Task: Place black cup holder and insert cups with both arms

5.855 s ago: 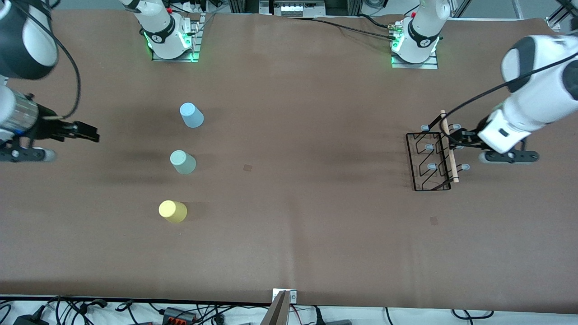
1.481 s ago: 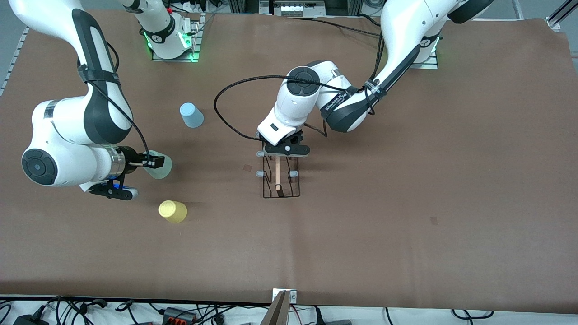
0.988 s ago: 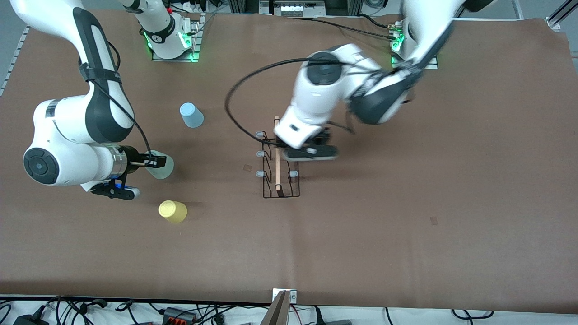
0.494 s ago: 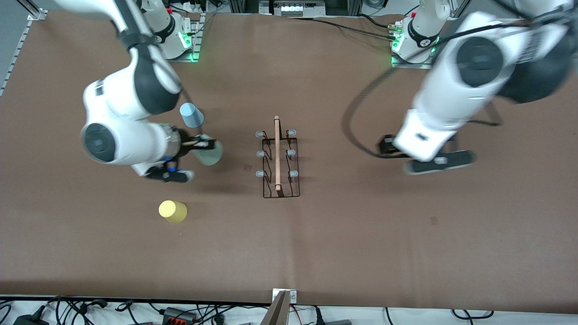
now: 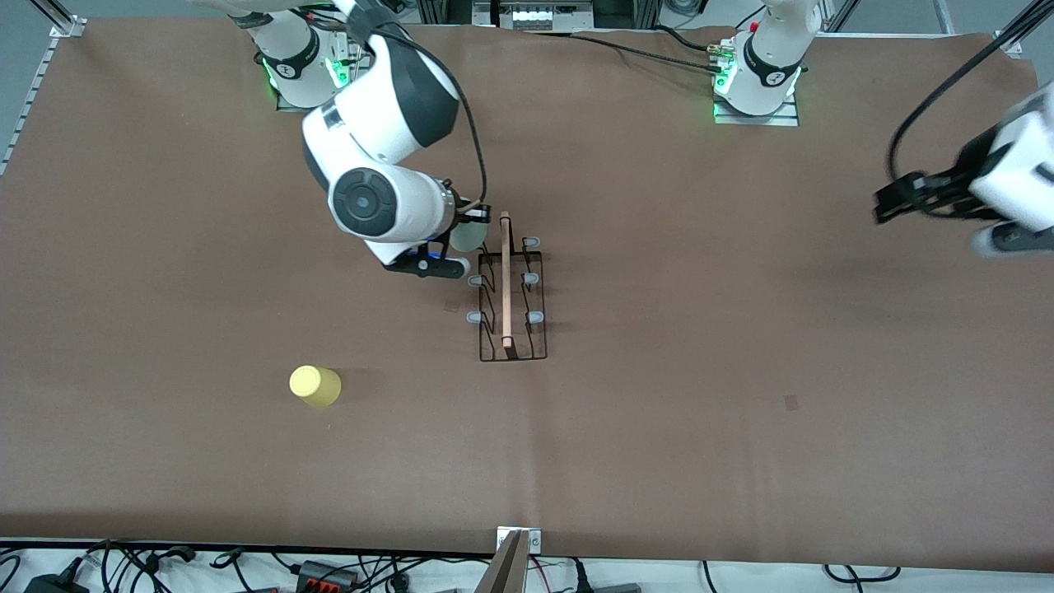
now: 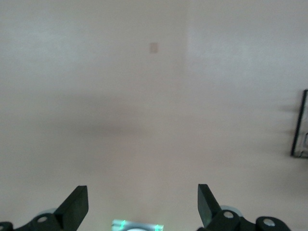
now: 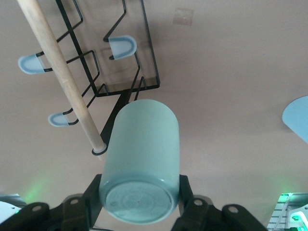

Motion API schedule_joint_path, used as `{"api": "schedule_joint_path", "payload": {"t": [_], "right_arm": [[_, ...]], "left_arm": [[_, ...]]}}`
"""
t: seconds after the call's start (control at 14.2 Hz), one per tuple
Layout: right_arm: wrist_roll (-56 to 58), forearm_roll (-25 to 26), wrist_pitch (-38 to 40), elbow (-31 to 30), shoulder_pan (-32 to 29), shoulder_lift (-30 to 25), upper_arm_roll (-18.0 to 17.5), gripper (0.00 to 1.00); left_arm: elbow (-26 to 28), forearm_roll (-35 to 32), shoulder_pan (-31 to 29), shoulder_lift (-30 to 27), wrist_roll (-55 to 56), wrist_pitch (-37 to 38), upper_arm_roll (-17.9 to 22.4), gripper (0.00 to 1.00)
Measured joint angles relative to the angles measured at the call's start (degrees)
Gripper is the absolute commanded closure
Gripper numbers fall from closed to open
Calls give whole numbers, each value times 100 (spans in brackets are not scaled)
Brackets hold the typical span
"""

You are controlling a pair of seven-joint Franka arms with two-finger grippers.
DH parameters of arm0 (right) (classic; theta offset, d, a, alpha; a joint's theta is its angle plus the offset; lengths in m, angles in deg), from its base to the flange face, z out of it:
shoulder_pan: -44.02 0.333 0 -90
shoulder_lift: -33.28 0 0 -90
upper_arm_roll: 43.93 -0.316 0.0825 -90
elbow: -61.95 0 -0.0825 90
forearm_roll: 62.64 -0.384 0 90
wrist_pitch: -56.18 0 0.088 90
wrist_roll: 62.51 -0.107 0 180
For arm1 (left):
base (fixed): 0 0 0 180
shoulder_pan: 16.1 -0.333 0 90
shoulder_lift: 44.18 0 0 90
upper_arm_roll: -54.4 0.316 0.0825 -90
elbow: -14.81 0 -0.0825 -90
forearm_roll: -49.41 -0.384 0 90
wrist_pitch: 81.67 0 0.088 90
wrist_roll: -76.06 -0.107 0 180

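Note:
The black cup holder (image 5: pixel 527 333) stands mid-table, its wooden rod (image 5: pixel 506 280) pointing toward the front camera. My right gripper (image 5: pixel 469 224) is shut on the pale green cup (image 5: pixel 466 240) and holds it upside down over the holder's end that lies farther from the camera. In the right wrist view the cup (image 7: pixel 142 154) sits between the fingers (image 7: pixel 94 197), beside the rod's tip (image 7: pixel 96 142). The yellow cup (image 5: pixel 314 385) stands toward the right arm's end. The light blue cup shows only as an edge (image 7: pixel 296 118). My left gripper (image 5: pixel 891 202) is open and empty.
The left gripper (image 6: pixel 142 207) hangs over bare brown table at the left arm's end, with a corner of the holder (image 6: pixel 301 125) at the edge of its wrist view. Small tape marks (image 5: pixel 790 402) lie on the table. Cables run along the table's near edge.
The right arm has carried the green cup across to the holder and now hides the blue cup. The left arm has swung away to its end of the table.

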Motion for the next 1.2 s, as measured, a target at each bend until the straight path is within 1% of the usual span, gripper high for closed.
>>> {"api": "schedule_joint_path", "payload": {"t": [0.49, 0.56, 0.63, 0.71, 0.85, 0.92, 1.06, 1.13, 1.2], "right_arm": [[0, -47, -263, 0, 2, 229, 32, 76], [0, -47, -271, 0, 2, 252, 31, 73], [0, -47, -283, -1, 2, 279, 31, 48], [0, -47, -302, -1, 5, 314, 31, 0], [-16, -47, -322, -3, 28, 401, 29, 0], [-119, -48, -332, -3, 42, 439, 29, 0], [-404, -48, -368, 25, 48, 460, 36, 0], [-522, -45, -372, 109, 46, 453, 68, 0], [-634, -21, -370, 238, 40, 434, 150, 0]], "left_arm": [[146, 1, -1, -10, -77, 55, -37, 0], [146, 1, 3, -10, -77, 55, -37, 0], [146, 1, -2, -10, -77, 55, -36, 0], [151, 1, -10, -10, -77, 55, -26, 0], [265, 7, 15, -49, -77, 55, 99, 0], [410, 96, 172, -134, -99, 37, 365, 0], [751, 458, 993, -371, -384, -148, 1514, 0], [889, 550, 1324, -467, -583, -214, 1995, 0], [1032, 589, 1474, -558, -717, -257, 2272, 0]]}}
